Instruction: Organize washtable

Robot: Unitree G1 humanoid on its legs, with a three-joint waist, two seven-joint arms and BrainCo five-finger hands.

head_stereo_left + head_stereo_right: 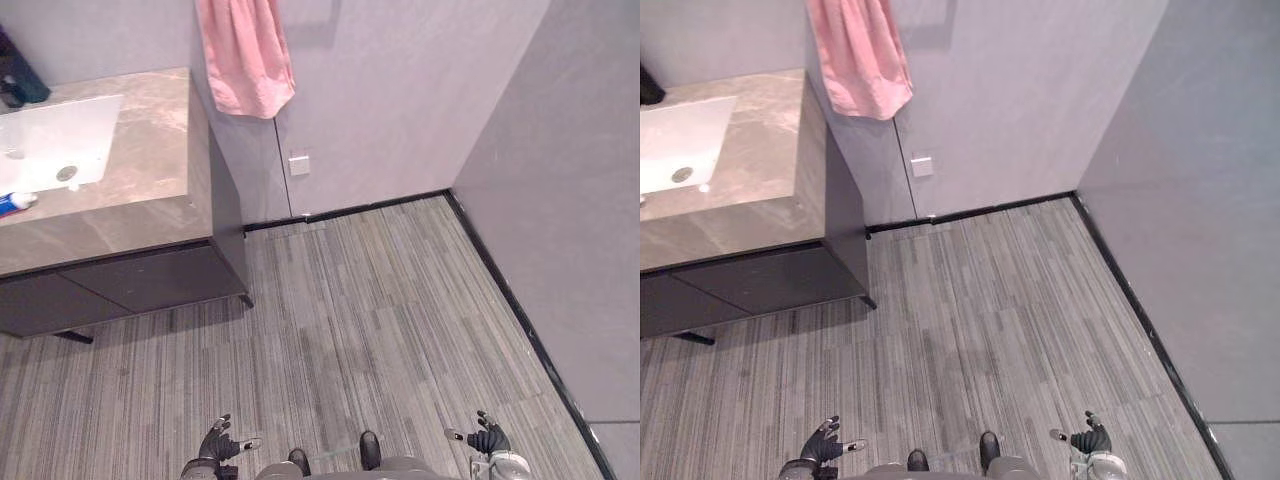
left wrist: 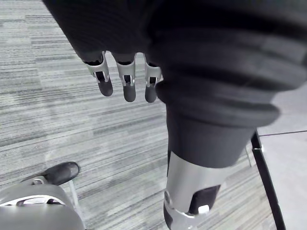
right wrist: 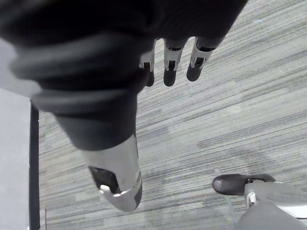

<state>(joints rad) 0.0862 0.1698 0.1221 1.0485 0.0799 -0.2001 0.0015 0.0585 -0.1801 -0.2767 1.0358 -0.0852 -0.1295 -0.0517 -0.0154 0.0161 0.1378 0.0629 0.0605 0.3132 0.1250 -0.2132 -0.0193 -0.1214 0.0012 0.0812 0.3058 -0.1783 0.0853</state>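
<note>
Nothing is tidied yet: the grey-brown stone bench (image 1: pixel 150 150), with a blue and white tube (image 1: pixel 14 203) by its white sink (image 1: pixel 60 140), is seen well apart, the left hand (image 1: pixel 217 441) and right hand (image 1: pixel 488 436) are held low with fingers loose and empty, so the bench likely needs to be walked to first.

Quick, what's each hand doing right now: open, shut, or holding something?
Left hand: open, fingers relaxed, holding nothing.
Right hand: open, fingers relaxed, holding nothing.
</note>
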